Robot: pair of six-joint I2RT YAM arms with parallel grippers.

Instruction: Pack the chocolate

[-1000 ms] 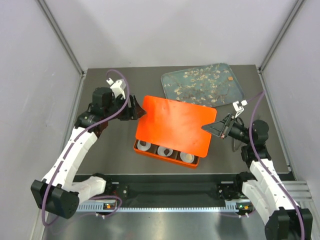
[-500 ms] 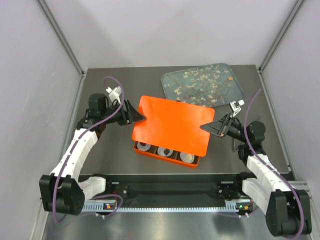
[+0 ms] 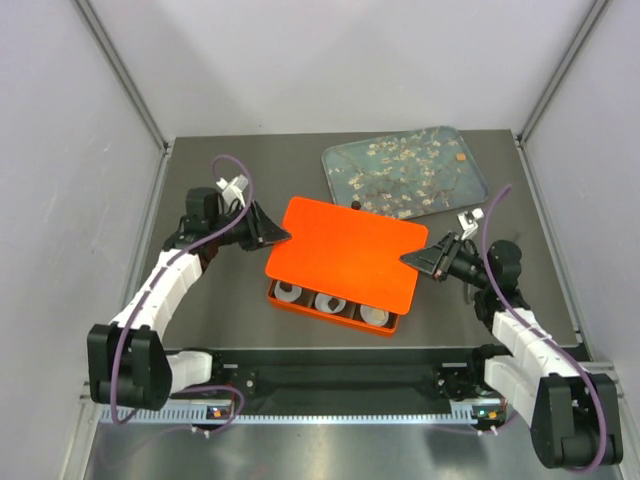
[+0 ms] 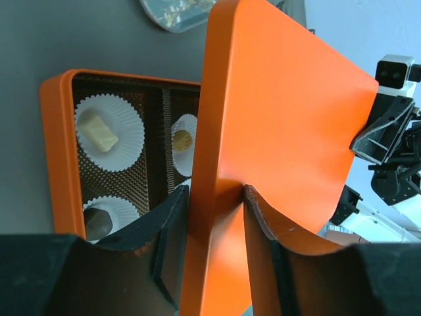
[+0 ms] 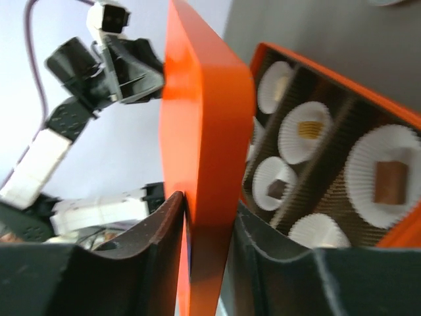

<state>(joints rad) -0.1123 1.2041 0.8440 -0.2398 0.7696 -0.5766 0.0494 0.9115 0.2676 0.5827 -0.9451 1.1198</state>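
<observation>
The orange box [image 3: 330, 311] lies at the table's middle, its front row of white paper cups showing. Chocolate sits in the cups: a pale piece [image 4: 102, 131], a tan round one [image 4: 182, 140], a dark one [image 4: 99, 220], and a brown block [image 5: 388, 181]. The orange lid [image 3: 345, 250] hangs tilted over the box and hides most of it from above. My left gripper [image 3: 284, 237] is shut on the lid's left edge, seen close up in the left wrist view [image 4: 216, 191]. My right gripper [image 3: 407, 257] pinches the right edge [image 5: 207, 201].
A blue-green tray [image 3: 405, 170] printed with blossoms lies at the back right, with a small tan speck [image 3: 459, 157] near its far corner. Grey walls close in the table on both sides and behind.
The left jaws have closed onto the lid's left edge. The lid has shifted slightly left and settled lower over the box. The right gripper has stayed on its edge.
</observation>
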